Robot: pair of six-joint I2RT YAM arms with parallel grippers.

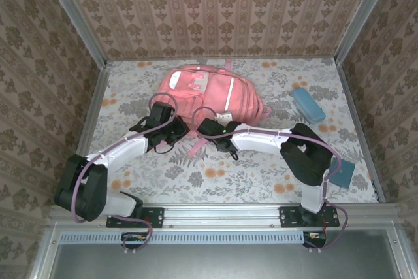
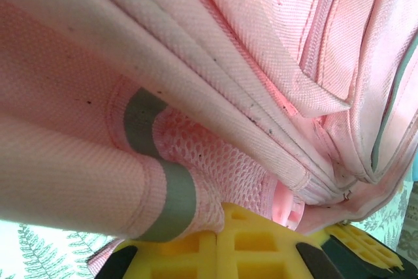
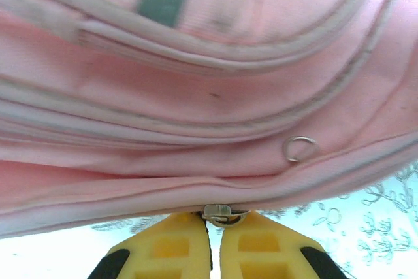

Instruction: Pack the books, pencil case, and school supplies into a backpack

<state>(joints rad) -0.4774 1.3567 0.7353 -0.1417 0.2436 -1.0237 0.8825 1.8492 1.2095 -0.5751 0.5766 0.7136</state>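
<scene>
The pink backpack [image 1: 196, 89] lies flat at the back middle of the table. My left gripper [image 1: 174, 127] is at its near left edge. In the left wrist view its yellow fingers [image 2: 261, 246] are shut on pink mesh and strap fabric of the backpack [image 2: 196, 63]. My right gripper [image 1: 210, 124] is at the near right edge, its fingers [image 3: 261, 246] shut on a metal zipper pull [image 3: 225, 213] of the backpack [image 3: 196, 96]. The light blue pencil case [image 1: 308, 104] lies to the right. A blue book [image 1: 343, 173] lies at the near right, partly under the right arm.
Wallpapered walls [image 1: 215, 4] close in the table on three sides, and a metal rail [image 1: 222, 215] runs along the near edge. A pink strap [image 1: 196, 147] trails from the backpack toward me between the two grippers. A small metal ring [image 3: 300, 148] hangs on the backpack's seam.
</scene>
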